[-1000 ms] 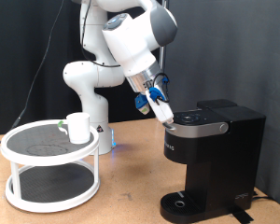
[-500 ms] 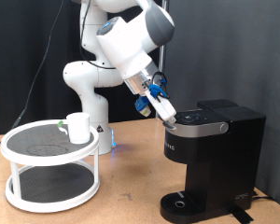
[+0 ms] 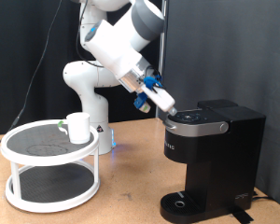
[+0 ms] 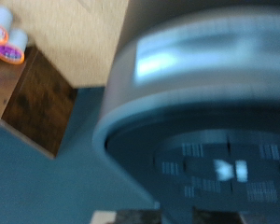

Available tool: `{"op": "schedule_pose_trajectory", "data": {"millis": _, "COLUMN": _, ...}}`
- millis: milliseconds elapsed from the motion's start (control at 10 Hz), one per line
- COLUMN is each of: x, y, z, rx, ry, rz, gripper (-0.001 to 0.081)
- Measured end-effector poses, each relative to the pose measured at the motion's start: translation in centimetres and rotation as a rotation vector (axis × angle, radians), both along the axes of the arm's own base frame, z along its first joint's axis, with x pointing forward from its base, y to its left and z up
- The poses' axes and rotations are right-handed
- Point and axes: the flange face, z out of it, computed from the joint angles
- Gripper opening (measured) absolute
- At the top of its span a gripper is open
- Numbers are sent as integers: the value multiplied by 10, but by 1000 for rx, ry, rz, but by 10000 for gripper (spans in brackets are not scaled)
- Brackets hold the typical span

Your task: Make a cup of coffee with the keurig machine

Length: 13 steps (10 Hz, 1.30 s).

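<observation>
Black keurig machine (image 3: 213, 159) lid closed | hand (image 3: 165, 105) at its top panel, grip state unclear | cup (image 3: 78, 127) waits on stand (image 3: 49, 168) | step: working the lid

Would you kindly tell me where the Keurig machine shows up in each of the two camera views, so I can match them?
Exterior view: the keurig machine stands at the picture's lower right, with the gripper at its top panel's front edge.
Wrist view: the keurig machine fills most of the picture, blurred and very close; the gripper's fingertips show at the bottom edge.
Shared landmark: the machine's top button panel.
</observation>
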Motion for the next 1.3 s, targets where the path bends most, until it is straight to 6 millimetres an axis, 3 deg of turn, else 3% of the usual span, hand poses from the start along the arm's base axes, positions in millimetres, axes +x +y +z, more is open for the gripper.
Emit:
{"op": "schedule_pose_trajectory", "data": {"millis": 300, "x": -12, "y": -3, "z": 31, "rx": 84, "ry": 52, "rz": 8, "gripper": 0}}
{"op": "schedule_pose_trajectory", "data": {"millis": 600, "x": -14, "y": -11, "z": 26, "rx": 105, "ry": -43, "rz": -105, "gripper": 0}}
{"op": "schedule_pose_trajectory", "data": {"millis": 900, "x": -50, "y": -27, "z": 25, "rx": 183, "ry": 44, "rz": -67, "gripper": 0}}
{"op": "schedule_pose_trajectory", "data": {"millis": 1300, "x": -90, "y": -66, "z": 27, "rx": 124, "ry": 135, "rz": 36, "gripper": 0}}
